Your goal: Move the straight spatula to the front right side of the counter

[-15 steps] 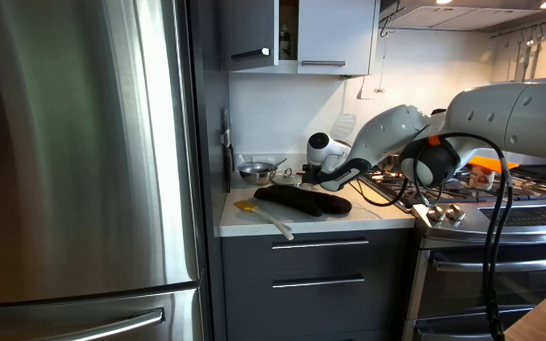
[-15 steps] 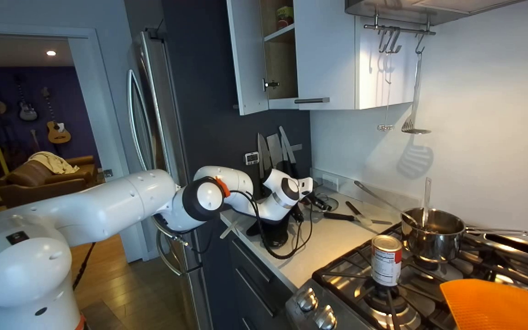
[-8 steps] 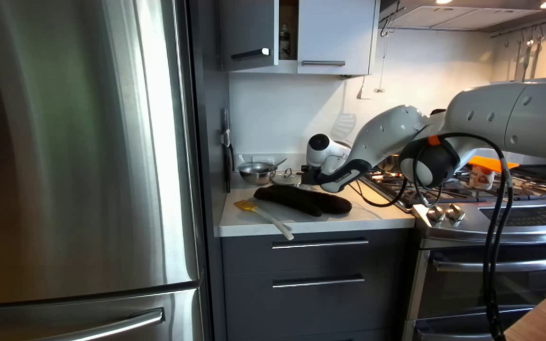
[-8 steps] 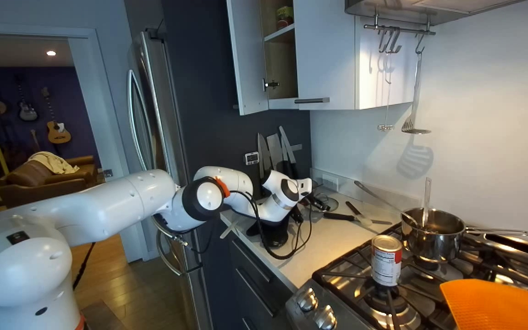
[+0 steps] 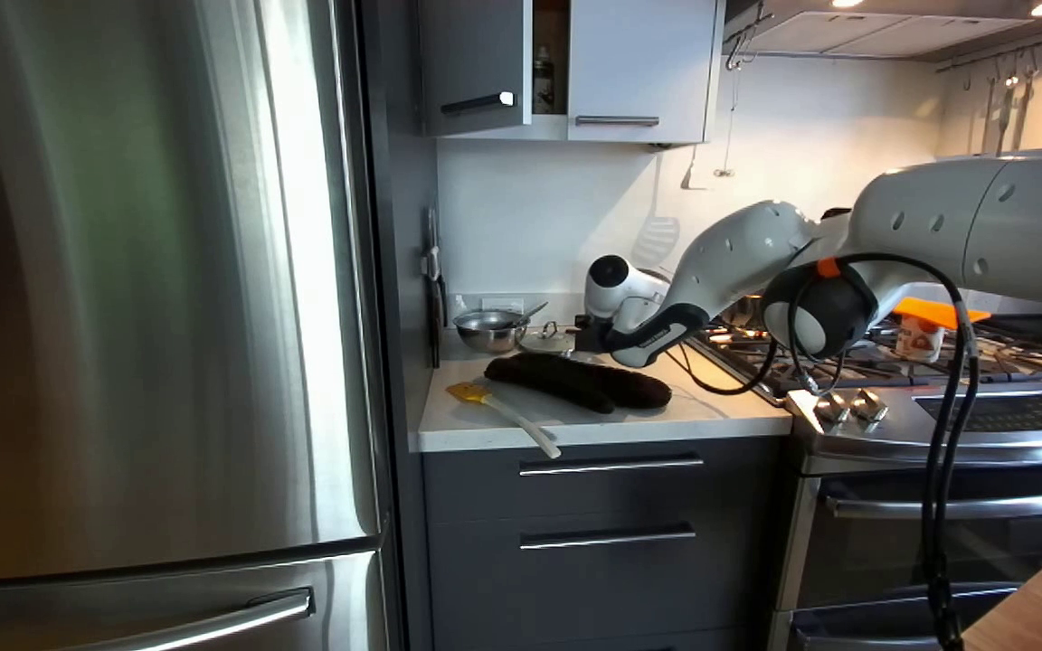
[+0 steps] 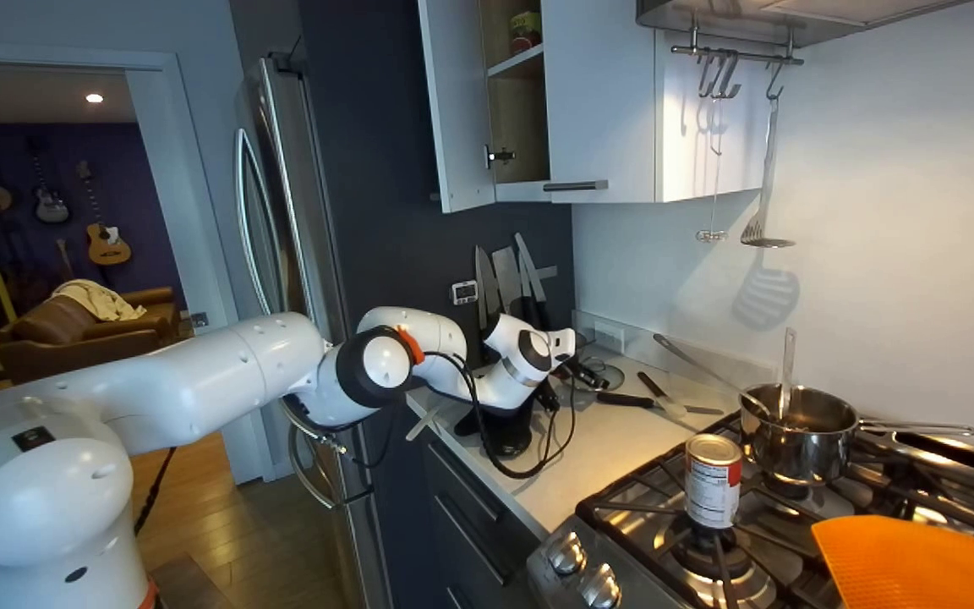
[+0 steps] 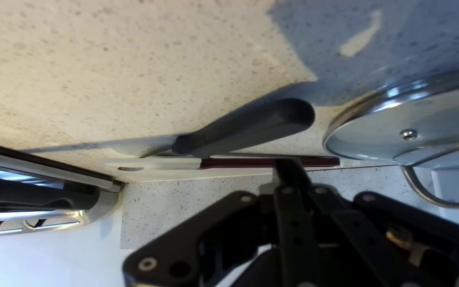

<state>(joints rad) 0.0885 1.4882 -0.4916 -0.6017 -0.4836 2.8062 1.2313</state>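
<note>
Black is the gripper [image 7: 287, 173], low near the back of the counter [image 5: 720, 411]; its fingers look pressed together; in the wrist view the tips cover a bit of the red-handled tool [image 7: 237, 162], but I can't tell if they touch it; the black-handled tool [image 7: 245, 129] lies just beside that one; the glass lid [image 7: 373, 133] sits near both; facing the drawers [image 5: 607, 497], the yellow-headed spatula [image 5: 514, 419] is at the front left, its handle poking past the edge; which one the task means, I can't tell.
</note>
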